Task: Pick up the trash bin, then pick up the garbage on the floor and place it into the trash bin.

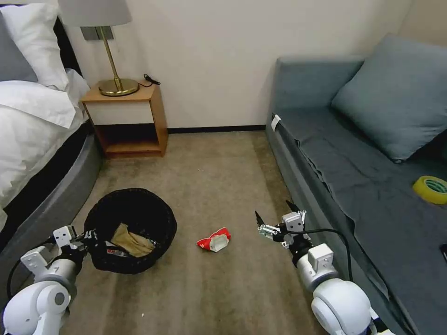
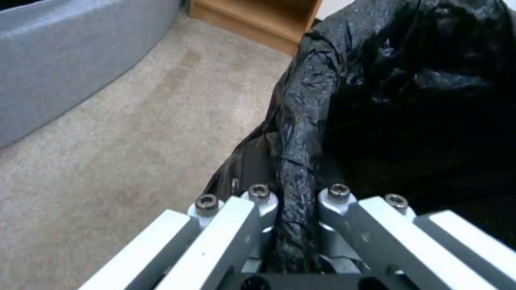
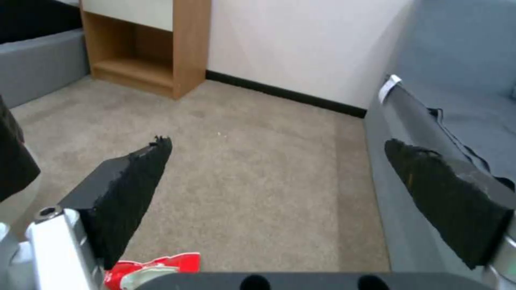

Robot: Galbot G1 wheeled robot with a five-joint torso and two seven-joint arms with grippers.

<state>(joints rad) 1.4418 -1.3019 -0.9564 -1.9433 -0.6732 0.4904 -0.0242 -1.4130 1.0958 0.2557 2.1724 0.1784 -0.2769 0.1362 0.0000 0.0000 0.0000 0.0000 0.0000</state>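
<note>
A beige carpet (image 1: 214, 186) ran between a bed (image 1: 32, 139) on the robot's left and a grey sofa (image 1: 354, 153) on its right, with a wooden nightstand (image 1: 128, 118) against the far wall. The trash bin (image 1: 132, 228) was held up off the carpet near the bed, and the left gripper (image 1: 88, 238) was clamped on the left side of its rim, the black liner bag (image 2: 301, 133) pinched between the fingers; that grip probably served to keep the bin in hand and its mouth facing up for drops. Inside lay a brown paper piece (image 1: 131, 241) and, beside it under the rim, something with a bit of red that was too hidden to name. One piece of garbage was left on the floor, a red-and-white packet (image 1: 214, 240), lying between the bin and the right gripper (image 1: 279, 218). That gripper hung just beside the packet with its fingers spread wide, apparently placed for reaching it. A yellow tape roll (image 1: 430, 188) rested on the sofa
</note>
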